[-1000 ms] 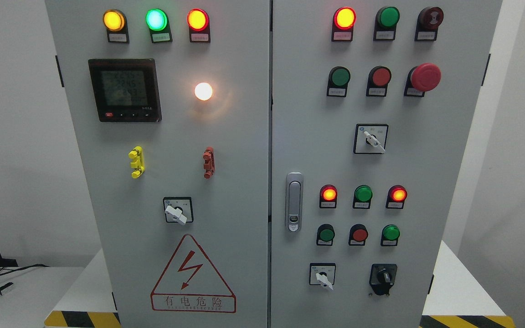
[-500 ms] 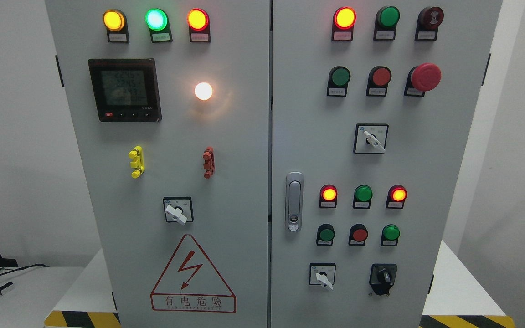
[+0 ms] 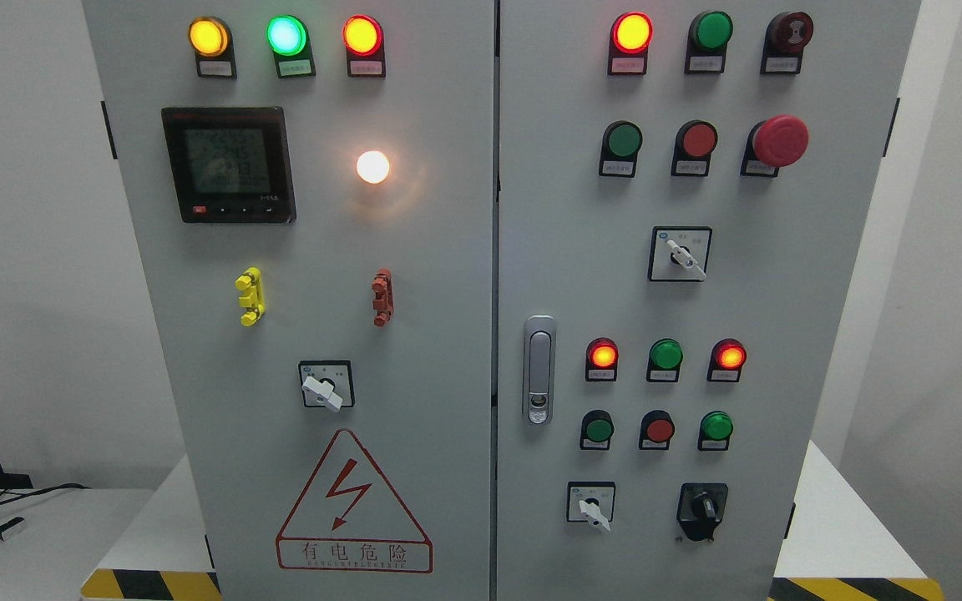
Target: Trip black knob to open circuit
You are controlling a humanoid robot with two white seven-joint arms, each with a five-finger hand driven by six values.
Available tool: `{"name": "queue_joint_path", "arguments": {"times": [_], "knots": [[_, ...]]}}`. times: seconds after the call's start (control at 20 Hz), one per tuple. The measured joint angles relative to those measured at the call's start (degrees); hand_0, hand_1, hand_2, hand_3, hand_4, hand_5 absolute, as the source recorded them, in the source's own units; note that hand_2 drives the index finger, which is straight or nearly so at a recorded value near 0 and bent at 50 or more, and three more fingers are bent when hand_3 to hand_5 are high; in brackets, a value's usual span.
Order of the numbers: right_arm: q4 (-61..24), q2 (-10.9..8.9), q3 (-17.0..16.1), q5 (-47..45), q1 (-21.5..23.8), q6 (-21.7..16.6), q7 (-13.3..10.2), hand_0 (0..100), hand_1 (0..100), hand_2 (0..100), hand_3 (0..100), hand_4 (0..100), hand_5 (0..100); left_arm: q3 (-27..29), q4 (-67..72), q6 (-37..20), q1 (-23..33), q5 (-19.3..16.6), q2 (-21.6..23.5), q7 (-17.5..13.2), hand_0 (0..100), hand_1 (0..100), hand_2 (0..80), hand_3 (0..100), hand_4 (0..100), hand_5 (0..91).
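Observation:
The black knob sits on a black base at the lower right of the grey cabinet's right door. Its handle points up and slightly left. Above it are a row of small green, red and green buttons and a row of lamps, two lit red. Neither of my hands nor arms shows in the head view.
A white-handled selector sits left of the black knob. A red mushroom stop button is at the upper right. A silver door latch is near the door seam. The left door carries a meter and a warning triangle. Hazard-striped base below.

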Motion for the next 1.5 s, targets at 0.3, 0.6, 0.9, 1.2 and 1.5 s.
{"name": "queue_joint_path", "arguments": {"times": [0.3,0.6,0.9,1.2,1.5], "knots": [[0.57,0.0,0.9,1.95,-2.36,3.68,-0.01,31,77,44,75,79,91,0.0,0.0,0.0,0.0,0.0,0.0,0.0,12,39,0.0,0,0,0.0],[1.34,0.87,2.12,2.62,-4.67,5.82,-0.23,33,77,44,75,79,90,0.0,-0.01,0.0,0.0,0.0,0.0,0.0,12,39,0.0,0,0,0.0],[2.41,2.49,3.44,2.92,-7.3,7.13,0.0,34,77,44,75,80,90,0.0,-0.01,0.0,0.0,0.0,0.0,0.0,12,39,0.0,0,0,0.0],[3.23,3.66,4.21,3.1,-8.82,8.44,0.05,34,78,44,75,80,90,0.0,-0.01,0.0,0.0,0.0,0.0,0.0,12,39,0.0,0,0,0.0],[4.15,4.33,4.65,3.17,-9.85,9.21,0.2,33,78,44,75,80,90,0.0,-0.01,0.0,0.0,0.0,0.0,0.0,12,39,0.0,0,0,0.0]]}}
